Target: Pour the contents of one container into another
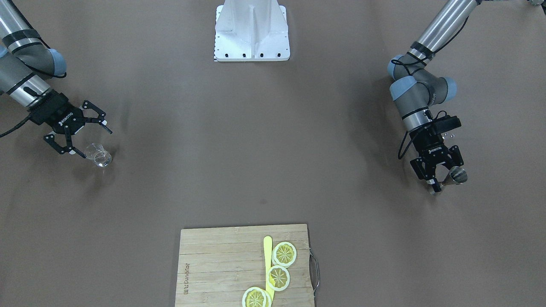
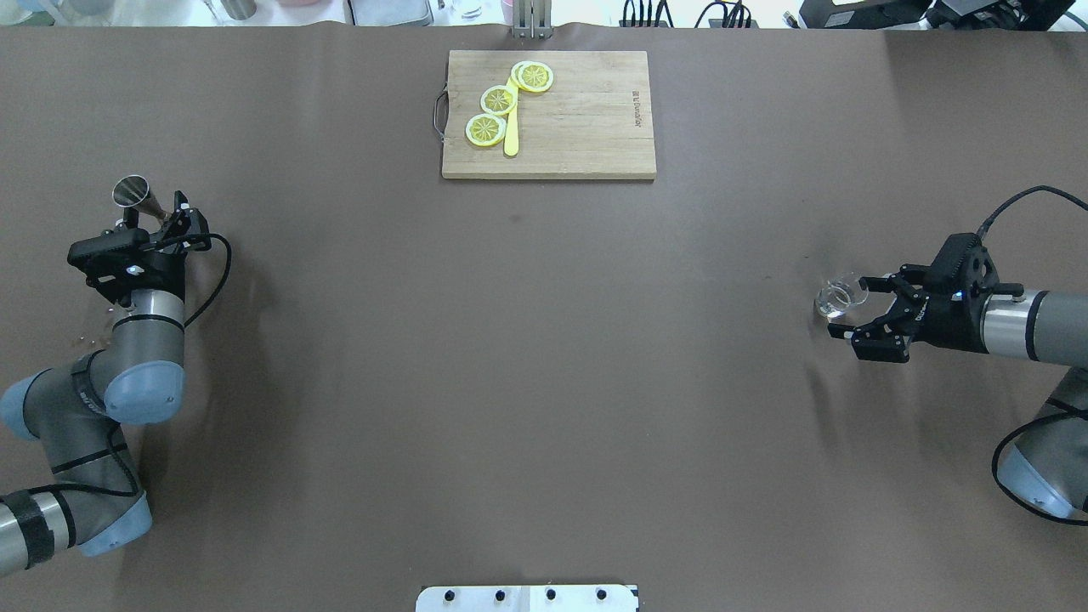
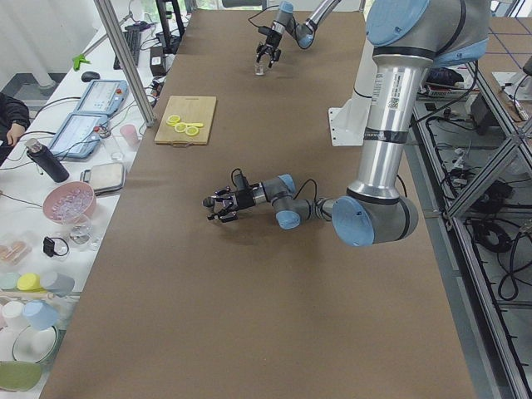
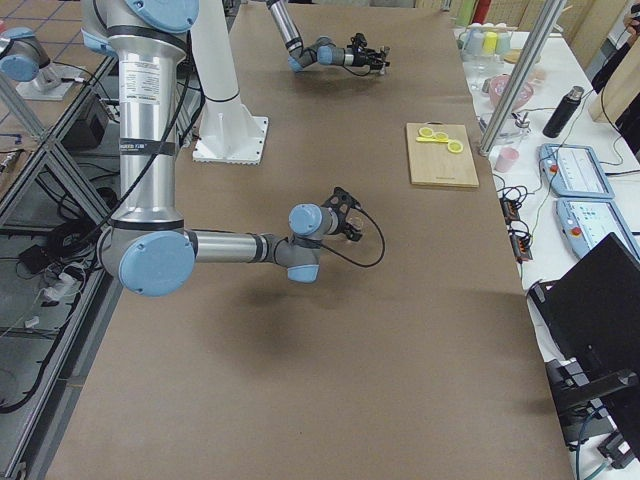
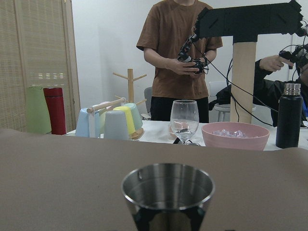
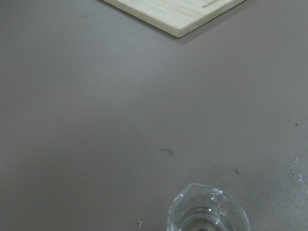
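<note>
The steel jigger [image 2: 133,191] stands at the table's left side, its open cup [image 5: 167,191] filling the lower middle of the left wrist view. My left gripper [image 1: 436,184] lies level with the table and is still open around the jigger's [image 1: 455,175] narrow waist. On the far right stands the small clear glass cup [image 2: 839,298], upright on the table. My right gripper [image 2: 853,308] is open right behind it, and the cup [image 1: 99,154] sits just off one fingertip, not held. In the right wrist view the cup [image 6: 208,212] shows at the bottom edge, with no fingers in sight.
A wooden cutting board [image 2: 586,119] with lemon slices [image 2: 497,100] and a yellow knife lies at the far middle edge. The robot base [image 1: 251,32] is at the near side. Past the table edge stand a wine glass [image 5: 185,118], a pink bowl [image 5: 235,136] and people.
</note>
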Controlling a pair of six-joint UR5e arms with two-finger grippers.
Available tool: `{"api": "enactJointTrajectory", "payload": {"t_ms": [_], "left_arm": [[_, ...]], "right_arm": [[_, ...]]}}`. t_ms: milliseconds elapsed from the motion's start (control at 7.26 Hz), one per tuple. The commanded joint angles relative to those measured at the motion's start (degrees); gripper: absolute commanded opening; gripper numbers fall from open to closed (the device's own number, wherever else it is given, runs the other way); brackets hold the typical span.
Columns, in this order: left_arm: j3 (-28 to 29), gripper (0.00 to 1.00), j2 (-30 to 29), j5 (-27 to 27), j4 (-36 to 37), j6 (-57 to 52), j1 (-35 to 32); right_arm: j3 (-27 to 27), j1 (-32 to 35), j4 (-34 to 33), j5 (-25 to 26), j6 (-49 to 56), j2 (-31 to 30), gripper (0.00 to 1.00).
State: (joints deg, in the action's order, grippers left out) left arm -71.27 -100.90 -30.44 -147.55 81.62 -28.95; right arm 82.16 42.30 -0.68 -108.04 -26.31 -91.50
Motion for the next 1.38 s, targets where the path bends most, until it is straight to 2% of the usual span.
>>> {"api": "enactJointTrajectory", "payload": {"t_ms": [0, 138, 276, 827, 1103, 1240], "left_arm": [[0.26, 0.66, 0.0, -0.06, 0.07, 0.55, 0.21], [0.26, 0.61, 0.0, -0.06, 0.15, 0.55, 0.21], [0.08, 0.51, 0.0, -0.4, 0.24, 0.73, 0.21], [-0.18, 0.02, 0.0, -0.76, 0.24, 0.73, 0.38], [-0.62, 0.0, 0.09, -0.85, 0.24, 0.73, 0.29], [-1.23, 0.0, 0.26, -0.93, 0.16, 0.73, 0.38]], "right_arm": [[-2.26, -0.2, 0.5, 0.02, 3.98, 1.24, 1.0], [-2.35, -0.2, 0.5, 0.11, 3.99, 1.32, 1.0], [-2.61, -0.2, 0.5, 0.02, 4.07, 1.24, 1.0], [-4.54, 0.5, 0.59, 0.99, 4.69, 2.38, 0.94], [-5.95, 1.64, 0.86, 0.9, 4.34, 4.04, 0.93], [-6.13, 1.65, 1.64, 0.99, 4.17, 4.14, 0.89]]}}
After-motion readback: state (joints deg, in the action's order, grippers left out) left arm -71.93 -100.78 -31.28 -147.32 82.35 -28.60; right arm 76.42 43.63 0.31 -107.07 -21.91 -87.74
